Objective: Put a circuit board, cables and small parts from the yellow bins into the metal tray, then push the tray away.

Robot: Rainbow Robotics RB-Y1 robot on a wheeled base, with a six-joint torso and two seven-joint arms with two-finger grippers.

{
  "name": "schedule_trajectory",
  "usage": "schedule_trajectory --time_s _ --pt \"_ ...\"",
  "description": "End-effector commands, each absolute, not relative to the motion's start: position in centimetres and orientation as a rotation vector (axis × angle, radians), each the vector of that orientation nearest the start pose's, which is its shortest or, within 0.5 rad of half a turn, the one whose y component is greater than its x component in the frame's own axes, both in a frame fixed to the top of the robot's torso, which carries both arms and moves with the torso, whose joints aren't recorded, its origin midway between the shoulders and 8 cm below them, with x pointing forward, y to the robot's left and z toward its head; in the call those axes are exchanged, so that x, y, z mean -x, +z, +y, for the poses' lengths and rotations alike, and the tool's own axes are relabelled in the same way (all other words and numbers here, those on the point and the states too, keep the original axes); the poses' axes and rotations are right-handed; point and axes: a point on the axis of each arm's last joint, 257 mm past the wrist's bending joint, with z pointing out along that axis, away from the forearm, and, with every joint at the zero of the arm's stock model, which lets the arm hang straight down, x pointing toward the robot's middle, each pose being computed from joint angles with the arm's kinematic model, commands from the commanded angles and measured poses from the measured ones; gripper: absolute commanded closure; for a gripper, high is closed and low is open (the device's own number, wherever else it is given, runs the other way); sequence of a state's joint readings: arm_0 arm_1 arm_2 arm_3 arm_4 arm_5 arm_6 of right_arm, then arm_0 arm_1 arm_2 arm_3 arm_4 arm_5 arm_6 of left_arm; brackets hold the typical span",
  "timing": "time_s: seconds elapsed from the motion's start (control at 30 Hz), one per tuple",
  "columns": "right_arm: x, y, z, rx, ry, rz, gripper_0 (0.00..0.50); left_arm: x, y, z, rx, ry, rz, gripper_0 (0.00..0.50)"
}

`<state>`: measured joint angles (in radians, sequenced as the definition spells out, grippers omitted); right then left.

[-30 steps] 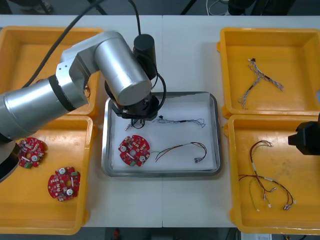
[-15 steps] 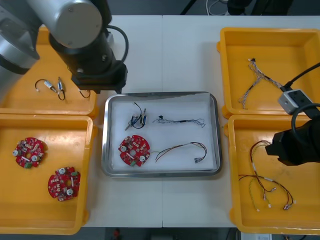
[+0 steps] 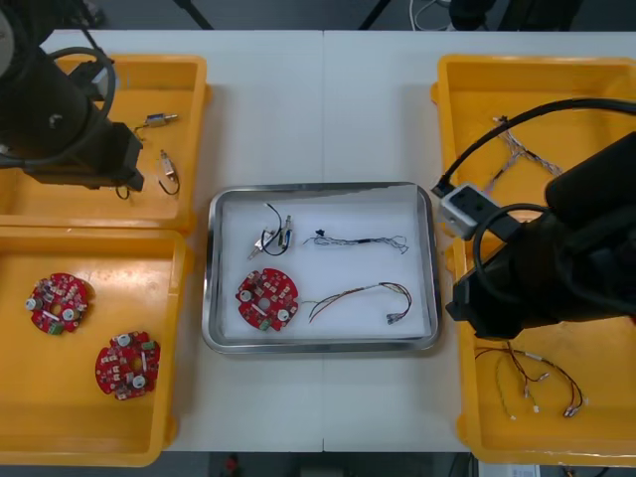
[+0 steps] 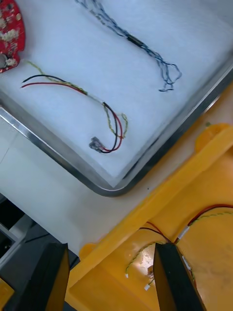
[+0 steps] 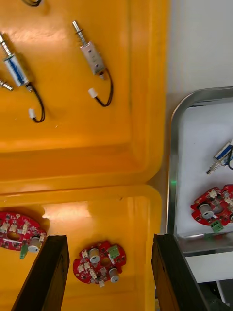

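While left gripper (image 5: 108,240) hovers over seam between left yellow bins (image 5: 145,160), fingers wide, nothing held, right gripper (image 4: 109,248) hangs spread and empty above corner of near right bin (image 4: 160,194), just beside metal tray (image 3: 211,298). Tray contents:
- Circuit board (image 3: 266,298) at near left.
- Red and yellow cable (image 3: 358,296) beside it, long axis left-right, connector end toward right rim.
- Blue and white cable (image 3: 363,239) roughly parallel, farther back.
- Small metal part (image 3: 273,237) at far left, lying on diagonal.
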<state>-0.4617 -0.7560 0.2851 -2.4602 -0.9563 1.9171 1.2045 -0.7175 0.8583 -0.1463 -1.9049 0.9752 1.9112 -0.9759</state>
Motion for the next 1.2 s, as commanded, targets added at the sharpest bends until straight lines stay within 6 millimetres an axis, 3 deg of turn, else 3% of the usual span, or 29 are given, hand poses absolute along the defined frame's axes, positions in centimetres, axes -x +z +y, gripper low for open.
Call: schedule_trajectory --time_s 0.03,0.43,0.83,0.97,1.2 --pt "-33.2 -16.7 -13.3 1.136 -0.044 2.445 0.000 -43.7 -10.0 31.0 -0.031 -0.029 2.696 0.000" --pt "-34.1 -19.2 -7.2 1.507 -0.170 2.264 0.000 -40.3 -11.1 36.5 -0.071 -0.009 2.691 0.000" --pt "-35.3 -21.5 -0.5 1.811 -0.207 1.999 0.000 -38.3 -11.9 39.6 -0.055 0.009 2.695 0.000" --pt "-35.1 -23.1 0.7 1.898 -0.211 1.908 0.000 -38.0 -12.2 39.9 -0.053 0.013 2.702 0.000" --pt "-34.0 -25.7 0.9 1.984 -0.246 1.854 0.000 -37.4 -12.8 40.3 -0.049 0.018 2.714 0.000"
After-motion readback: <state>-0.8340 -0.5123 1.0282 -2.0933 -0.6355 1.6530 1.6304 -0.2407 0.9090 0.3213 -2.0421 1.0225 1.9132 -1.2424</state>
